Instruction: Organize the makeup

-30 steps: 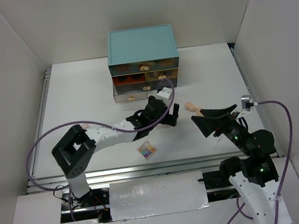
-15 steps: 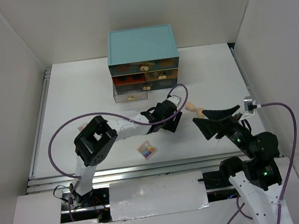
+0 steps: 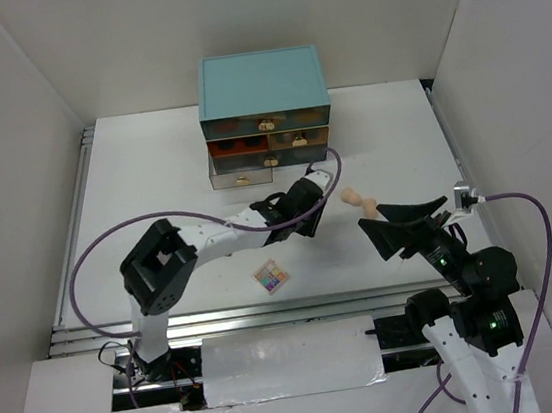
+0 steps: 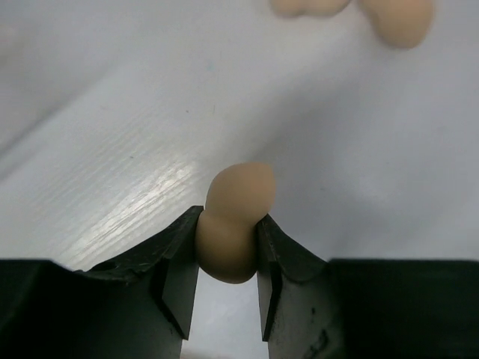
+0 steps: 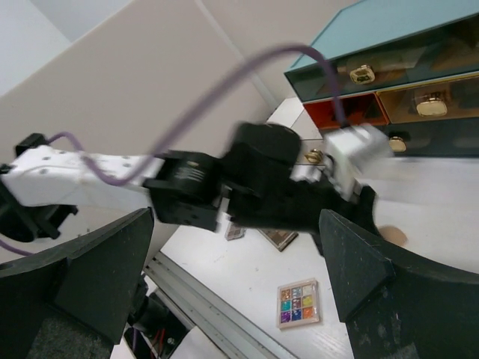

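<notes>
left claw [image 4: 230, 224]: closed on a peach sponge [image 4: 236, 200]; both fingers [image 4: 176, 258] are pressed against one rounded end, low in the centre of the left wrist view.
peach sponge: held between the fingertips, with its other rounded end projecting past them toward the middle of the frame; whether it is lifted or resting on the table [image 4: 112, 149] cannot be told.
other sponges [image 4: 397, 19]: two peach shapes are cut off by the top edge of the left wrist view, right of centre; in the top view they are seen just right of centre, just beside the left claw.
right claw [image 5: 236, 217]: spread wide, with nothing held between its fingers; in the top view it is placed at the lower right, near the other sponges but apart from them.
square palette [image 3: 273, 276]: laid flat on the table, below the centre of the top view, well apart from both claws; its coloured pans are turned upward.
teal chest of drawers [image 3: 261, 82]: set at the upper centre of the top view, with drawer fronts and gold knobs facing the arms; the lower left drawer is seen standing further out than the rest.
</notes>
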